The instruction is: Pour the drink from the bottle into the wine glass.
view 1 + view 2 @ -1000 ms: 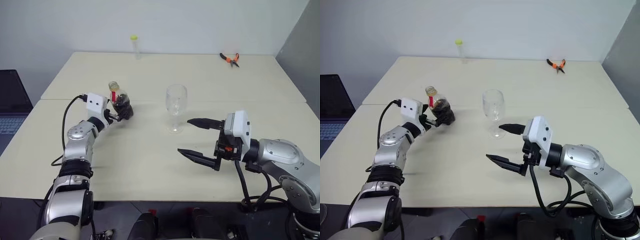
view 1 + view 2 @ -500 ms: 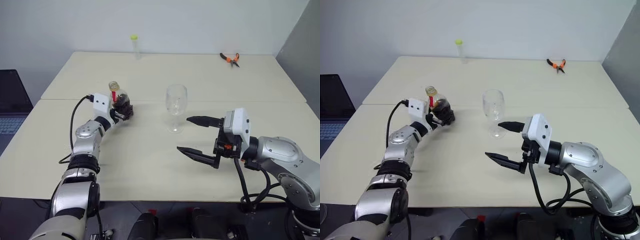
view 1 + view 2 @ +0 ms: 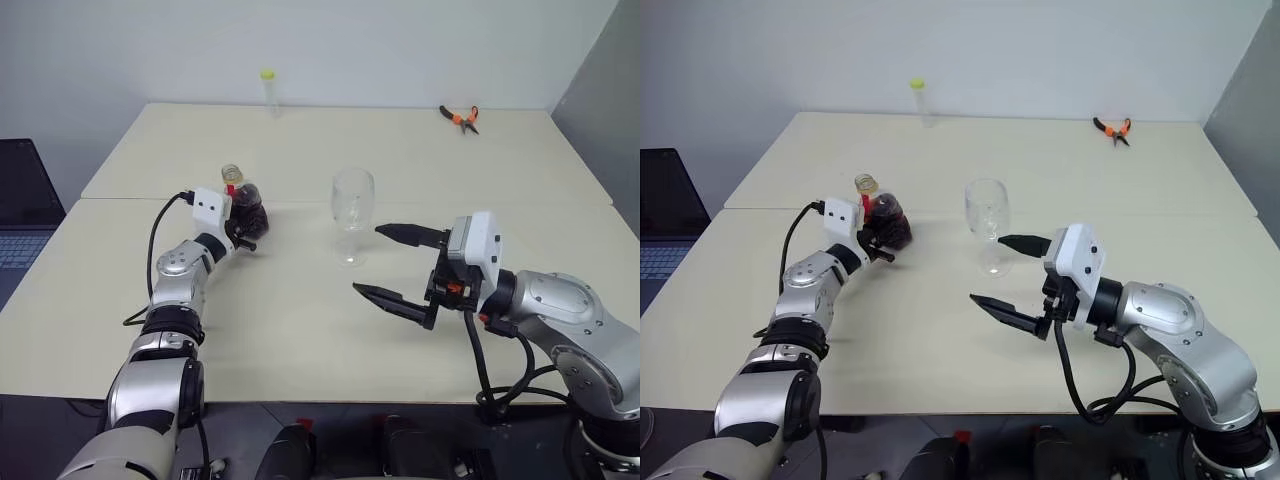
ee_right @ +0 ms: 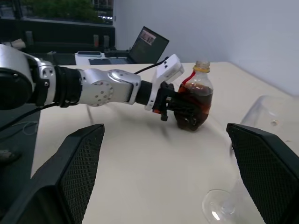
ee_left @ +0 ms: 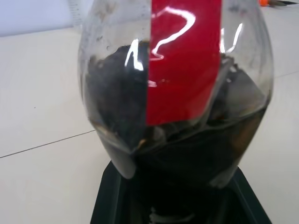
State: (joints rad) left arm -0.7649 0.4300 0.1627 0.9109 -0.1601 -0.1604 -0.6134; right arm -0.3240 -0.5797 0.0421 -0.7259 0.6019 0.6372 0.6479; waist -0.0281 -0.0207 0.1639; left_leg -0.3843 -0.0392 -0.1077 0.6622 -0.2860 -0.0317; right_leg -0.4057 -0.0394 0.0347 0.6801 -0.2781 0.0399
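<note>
Cream table (image 3: 300, 330) under you, your left gripper (image 3: 243, 222) is clamped on the bottle (image 3: 243, 204) left of the wine glass (image 3: 352, 215), so lift upright first while the right gripper (image 3: 395, 265) waits spread, empty.

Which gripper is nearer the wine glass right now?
Right. The right gripper hovers open just beside the wine glass; the left gripper is farther off, shut on the bottle.

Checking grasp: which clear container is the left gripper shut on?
The squat bottle of dark drink, red-labelled; not the wine glass or thin tube.
</note>
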